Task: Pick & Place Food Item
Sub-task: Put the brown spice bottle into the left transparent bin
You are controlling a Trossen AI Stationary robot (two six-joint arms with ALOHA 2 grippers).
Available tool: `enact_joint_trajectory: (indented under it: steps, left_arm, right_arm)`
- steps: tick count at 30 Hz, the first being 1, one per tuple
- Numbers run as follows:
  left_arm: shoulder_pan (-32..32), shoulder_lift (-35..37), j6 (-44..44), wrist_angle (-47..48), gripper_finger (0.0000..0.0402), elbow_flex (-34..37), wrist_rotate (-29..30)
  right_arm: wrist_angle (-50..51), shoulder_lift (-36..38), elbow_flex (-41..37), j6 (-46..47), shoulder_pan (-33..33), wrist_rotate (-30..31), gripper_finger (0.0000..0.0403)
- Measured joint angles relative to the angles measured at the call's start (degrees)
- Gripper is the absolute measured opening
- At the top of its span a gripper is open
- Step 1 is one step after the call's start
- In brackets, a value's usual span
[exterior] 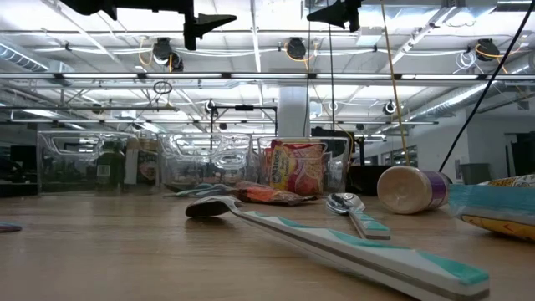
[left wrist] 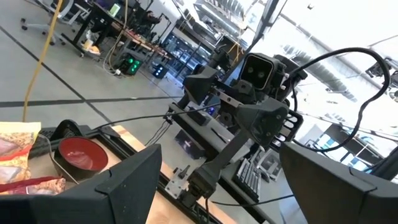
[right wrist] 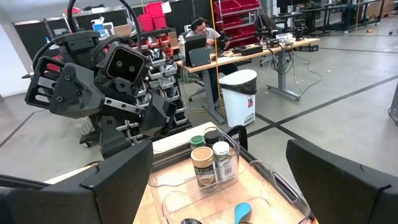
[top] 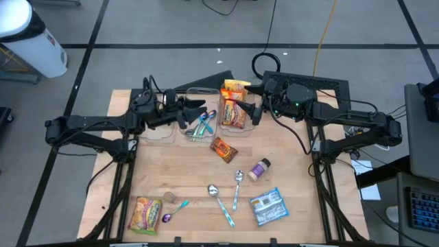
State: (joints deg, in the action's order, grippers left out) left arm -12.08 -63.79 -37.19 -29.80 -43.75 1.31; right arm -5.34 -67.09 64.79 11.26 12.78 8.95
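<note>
step: both pincers (top: 199, 110) (top: 255, 103) hovering spread over bins (top: 200, 92), nothing held
next: prob reaching for snack (top: 222, 148) on surface (top: 171, 171)

Bins at back, loose items in front.
Snack bags (top: 234, 104) in right bin (top: 255, 113); spoons (top: 226, 194) mid-table, front.

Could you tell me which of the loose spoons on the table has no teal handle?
None of them; all the loose spoons have teal handles.
</note>
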Motion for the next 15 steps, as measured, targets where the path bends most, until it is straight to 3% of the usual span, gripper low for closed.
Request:
enact_joint_trajectory:
  steps: [10,15]
  left_arm:
    - [0.02,0.74,0.46,-0.89,0.0335,-0.04,-7.28]
    - [0.0,0.63,1.55,-3.26,0.0335,-0.04,-7.94]
  right_arm:
    - [0.0,0.0,0.0,0.01,0.0,0.0,0.0364]
    - [0.0,0.0,0.0,0.01,0.0,0.0,0.0364]
